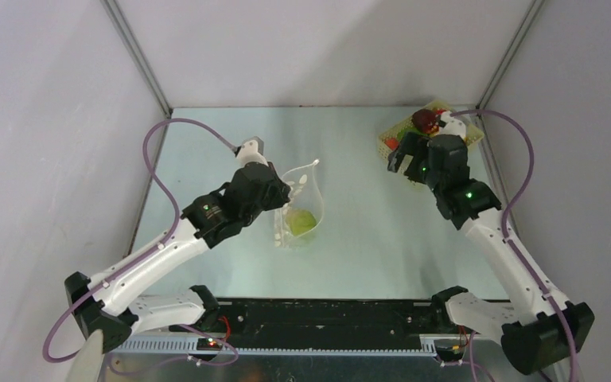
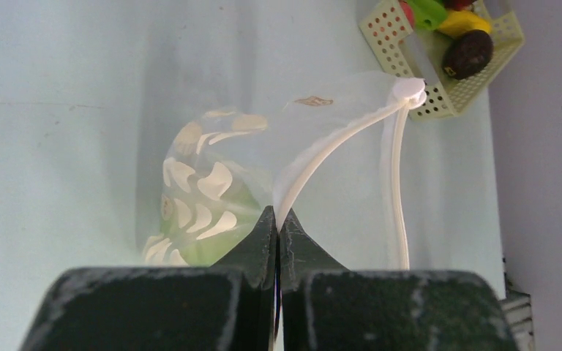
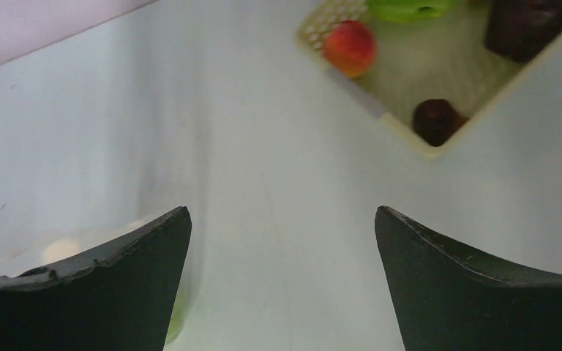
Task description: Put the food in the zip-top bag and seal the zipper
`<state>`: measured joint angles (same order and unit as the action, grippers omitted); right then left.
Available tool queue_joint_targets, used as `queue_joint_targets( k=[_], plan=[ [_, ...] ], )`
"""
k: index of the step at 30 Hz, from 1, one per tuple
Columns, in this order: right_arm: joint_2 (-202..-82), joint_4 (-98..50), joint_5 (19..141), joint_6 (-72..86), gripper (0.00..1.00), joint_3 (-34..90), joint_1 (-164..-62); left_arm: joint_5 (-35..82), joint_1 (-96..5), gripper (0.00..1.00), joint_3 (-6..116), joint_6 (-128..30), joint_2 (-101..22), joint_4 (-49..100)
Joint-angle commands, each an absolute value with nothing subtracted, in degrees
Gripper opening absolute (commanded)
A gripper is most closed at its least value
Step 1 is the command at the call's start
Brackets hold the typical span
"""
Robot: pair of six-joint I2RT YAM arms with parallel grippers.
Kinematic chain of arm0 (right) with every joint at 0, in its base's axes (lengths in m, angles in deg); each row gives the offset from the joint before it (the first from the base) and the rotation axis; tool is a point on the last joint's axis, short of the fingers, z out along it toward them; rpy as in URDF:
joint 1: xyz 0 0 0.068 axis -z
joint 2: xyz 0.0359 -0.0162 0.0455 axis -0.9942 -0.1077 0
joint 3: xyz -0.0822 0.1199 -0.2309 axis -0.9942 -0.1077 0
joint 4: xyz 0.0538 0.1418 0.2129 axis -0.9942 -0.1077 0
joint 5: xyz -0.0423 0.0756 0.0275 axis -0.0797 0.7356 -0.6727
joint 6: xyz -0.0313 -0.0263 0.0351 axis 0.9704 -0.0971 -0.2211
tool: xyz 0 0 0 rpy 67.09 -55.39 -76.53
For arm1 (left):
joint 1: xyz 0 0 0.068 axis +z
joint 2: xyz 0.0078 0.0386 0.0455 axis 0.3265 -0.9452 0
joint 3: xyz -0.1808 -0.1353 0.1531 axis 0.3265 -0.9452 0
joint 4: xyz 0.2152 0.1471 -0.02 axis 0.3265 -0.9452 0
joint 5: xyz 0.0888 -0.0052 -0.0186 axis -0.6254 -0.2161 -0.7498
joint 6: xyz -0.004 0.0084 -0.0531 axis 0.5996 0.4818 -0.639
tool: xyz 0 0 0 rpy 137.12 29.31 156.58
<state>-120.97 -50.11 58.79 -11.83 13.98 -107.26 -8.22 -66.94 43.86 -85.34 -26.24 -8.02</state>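
Grey walls (image 1: 48, 119) close in a pale green table (image 1: 382, 247), with the two arms reaching in from its near edge. Left of the middle stands the bag (image 1: 301, 208), clear and crinkly, printed with white leaf-like shapes (image 2: 212, 183). A small brownish mark (image 2: 313, 101) near its mouth is too small to read. The left gripper (image 2: 278, 227) is pinched tight on the bag's mouth edge, its jaws meeting on one strip of the zipper (image 2: 336, 146). That strip curves away from the jaws to a round white tab (image 2: 410, 89) at the far end. The second strip runs back from the tab apart from the first, so the mouth gapes unsealed. One green piece (image 1: 302, 221) lies low inside the bag. At the table's far right corner sits a pale yellow perforated basket (image 2: 454, 102), well apart from the bag. It holds the other food: a red piece (image 3: 350, 45), a bright green piece (image 3: 408, 7), a yellow piece (image 2: 465, 22) and a maroon piece (image 2: 468, 53). A small yellowish spot on the maroon piece cannot be read. The right gripper (image 3: 282, 219) hangs over bare table just beside the basket's near corner, its jaws spread as wide as they go and holding nothing.
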Motion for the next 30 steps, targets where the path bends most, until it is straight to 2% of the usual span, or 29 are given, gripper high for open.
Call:
queue_joint_targets(
  k=[1, 8, 17, 24, 30],
  plan=[
    [-125.05, -48.54, 66.4, -10.49, 1.0, 16.22, -97.67, -11.41, -65.29, 0.0, 47.3, -82.7, -27.97, -9.78],
    [-137.48, -42.33, 69.42, -11.6, 0.99, 18.89, -87.19, -8.89, -63.66, 0.0, 48.25, -80.28, -27.74, -9.74],
    [-157.23, -35.73, 72.55, -10.49, 0.97, 29.05, -85.12, -10.75, -63.66, 0.0, 48.31, -77.6, -24.8, -9.01],
    [-168.17, -36.26, 77.5, -9.89, 0.87, 37.29, -84.37, -11.86, -63.66, 0.0, 46.92, -77.98, -23.84, -7.33],
    [-175.15, -36.65, 81.32, -12.28, 0.83, 39.7, -84.35, -11.81, -63.62, 0.0, 47.03, -77.71, -24.4, -7.14]
  ],
)
